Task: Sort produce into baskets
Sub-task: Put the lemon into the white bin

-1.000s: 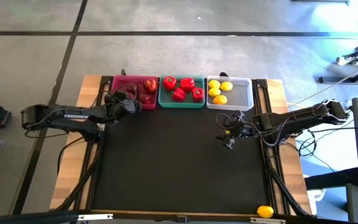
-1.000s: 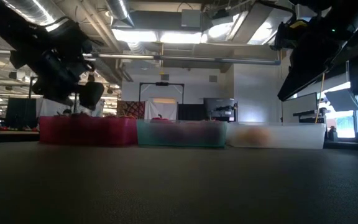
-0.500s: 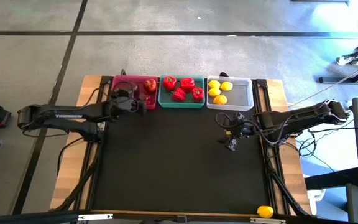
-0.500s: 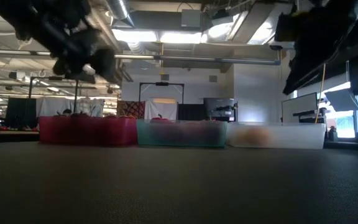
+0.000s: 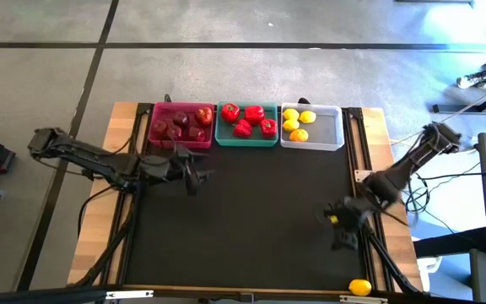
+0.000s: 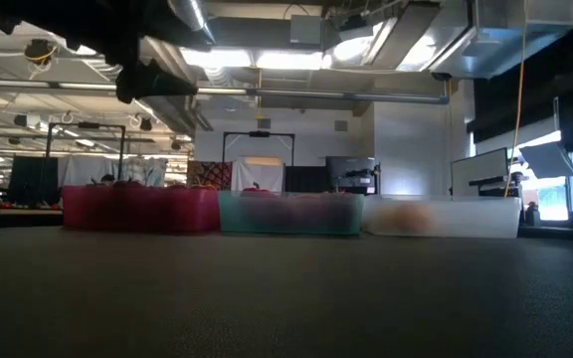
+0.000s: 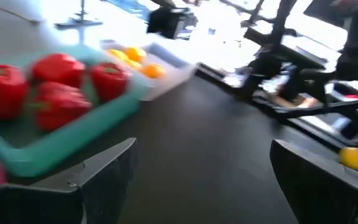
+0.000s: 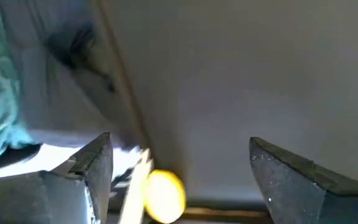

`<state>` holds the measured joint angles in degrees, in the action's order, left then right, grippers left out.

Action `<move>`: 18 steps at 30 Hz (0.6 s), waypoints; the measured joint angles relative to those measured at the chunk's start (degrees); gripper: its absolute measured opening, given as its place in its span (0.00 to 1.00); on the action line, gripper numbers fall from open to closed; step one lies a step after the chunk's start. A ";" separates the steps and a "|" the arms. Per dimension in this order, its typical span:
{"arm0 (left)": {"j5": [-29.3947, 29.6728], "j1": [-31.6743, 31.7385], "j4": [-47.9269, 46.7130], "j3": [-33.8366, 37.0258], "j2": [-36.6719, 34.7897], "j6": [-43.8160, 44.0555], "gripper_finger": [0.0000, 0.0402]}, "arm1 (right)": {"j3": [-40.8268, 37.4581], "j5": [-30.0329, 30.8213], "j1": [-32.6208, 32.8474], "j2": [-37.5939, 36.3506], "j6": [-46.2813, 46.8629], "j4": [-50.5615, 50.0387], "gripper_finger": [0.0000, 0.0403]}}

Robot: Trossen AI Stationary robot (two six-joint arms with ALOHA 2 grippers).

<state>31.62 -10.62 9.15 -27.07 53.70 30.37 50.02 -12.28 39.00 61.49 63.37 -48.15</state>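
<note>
Three baskets stand in a row at the table's far edge: a pink one (image 5: 180,125) with dark red apples, a teal one (image 5: 246,123) with red peppers (image 7: 61,81), and a white one (image 5: 312,127) with lemons (image 7: 135,57). One loose lemon (image 5: 359,287) lies at the table's near right corner; it also shows in the right wrist view (image 8: 163,196). My left gripper (image 5: 194,176) is open and empty over the mat, on the near side of the pink basket. My right gripper (image 5: 344,232) is open and empty, above the mat, on the far side of the loose lemon.
The black mat (image 5: 243,219) covers the table between the baskets and the near edge. Wooden strips run along the table's left side (image 5: 99,219) and right side (image 5: 386,143). In the low view the baskets stand side by side (image 6: 289,212) at the far end.
My left gripper has drawn back from over the pink basket toward the table's near edge and a little to the right. My right gripper has gone from in front of the white basket toward the near edge, closer to the loose lemon.
</note>
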 joint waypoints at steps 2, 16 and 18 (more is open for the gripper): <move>0.00 -2.59 3.48 0.00 2.40 1.08 0.89 | 0.00 1.24 5.20 1.10 5.25 2.59 0.74; 0.11 -8.52 24.94 0.00 18.26 2.63 0.89 | -0.04 -2.72 20.02 14.01 11.07 11.80 0.74; 0.21 -8.34 24.90 0.00 19.26 3.50 0.89 | -0.03 -3.19 21.71 15.04 11.19 13.48 0.74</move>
<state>31.82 -18.96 34.04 -27.07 72.96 33.87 49.99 -15.47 60.70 76.53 74.56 -34.67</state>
